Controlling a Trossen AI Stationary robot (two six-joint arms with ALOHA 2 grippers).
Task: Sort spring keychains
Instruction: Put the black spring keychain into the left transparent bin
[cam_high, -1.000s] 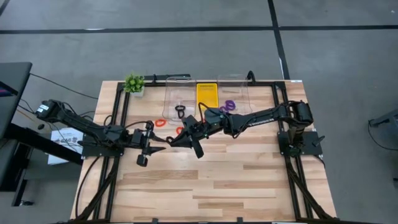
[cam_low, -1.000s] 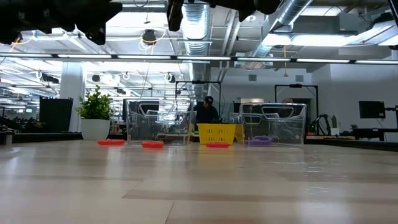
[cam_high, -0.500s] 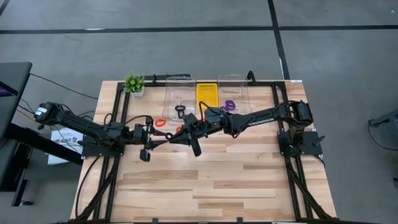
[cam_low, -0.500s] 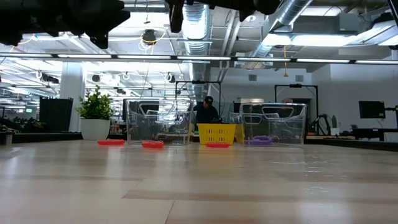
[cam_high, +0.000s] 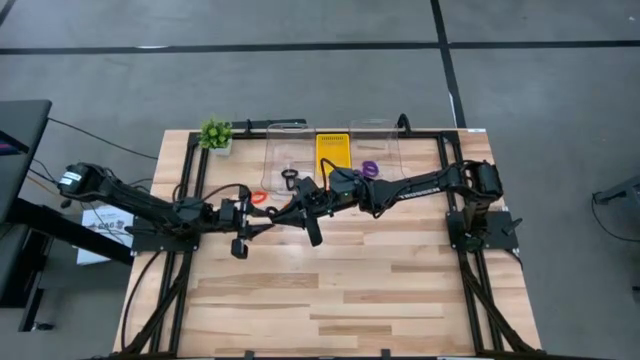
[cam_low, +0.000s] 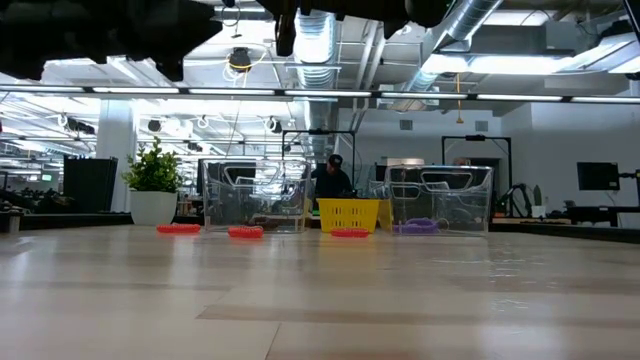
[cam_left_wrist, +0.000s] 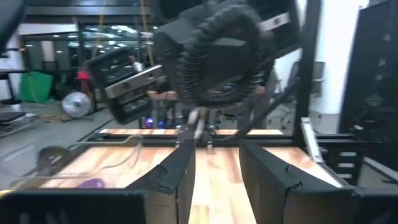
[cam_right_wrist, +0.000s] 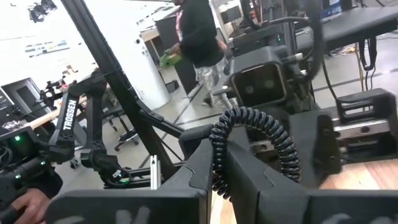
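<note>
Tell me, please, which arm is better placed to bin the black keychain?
Right: its tool is shut on the black keychain beside the clear container holding another black one; the left tool is open and empty.

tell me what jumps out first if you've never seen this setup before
The two dark arms meet over the table's middle: the right gripper is shut on a black spring keychain and holds it up facing the left gripper, whose fingers are open. Behind them, at the far edge, a yellow tray sits between two clear containers, and red-orange keychains lie on the wood in front.
</note>
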